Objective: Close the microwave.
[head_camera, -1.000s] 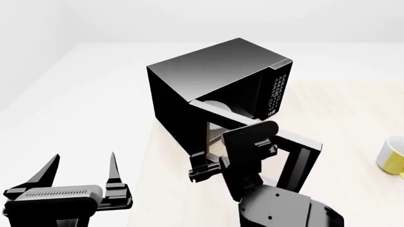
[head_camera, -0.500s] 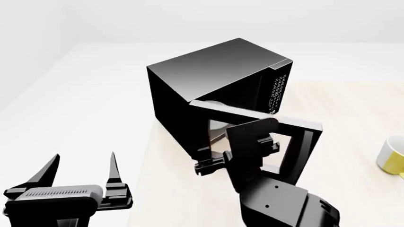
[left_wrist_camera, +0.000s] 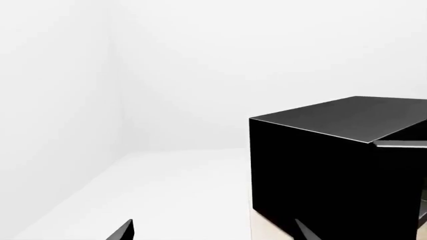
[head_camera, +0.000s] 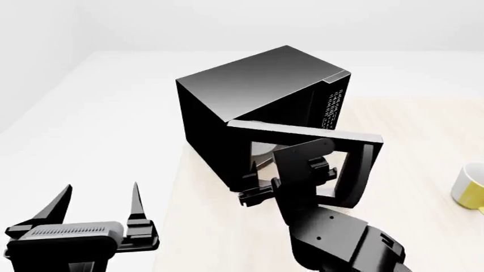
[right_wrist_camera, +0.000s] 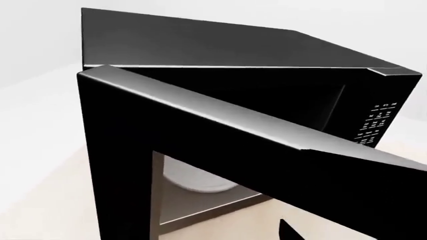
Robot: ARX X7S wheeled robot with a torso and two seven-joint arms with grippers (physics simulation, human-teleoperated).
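1. We see the microwave point(head_camera: 257, 107) on the light wood table point(head_camera: 423, 136), around 12 o'clock from us in the head view, angled so the keypad panel point(head_camera: 332, 110) faces roughly 4 o'clock.
2. Its door point(head_camera: 302, 164) is part open, swung out toward us from a hinge on the near left corner; the free edge points to about 3 o'clock.
3. Through the door window the white round plate point(right_wrist_camera: 193, 180) shows inside the cavity in the right wrist view.
4. Our right gripper point(head_camera: 257, 192) sits just in front of the door's outer face, near the hinge side. We cannot tell from any view whether it is spread or pressed together, or whether it touches the door.
5. Our left gripper point(head_camera: 98, 207) hangs off the table's left side at about 8 o'clock, well apart from the microwave, fingers point(head_camera: 136, 204) spread wide with nothing between them.
6. Left wrist view shows the microwave's black side wall and top, with the door edge just visible.
7. A yellow and white mug point(head_camera: 470, 187) sits at the table's right edge, about 3 o'clock, well apart from the door.
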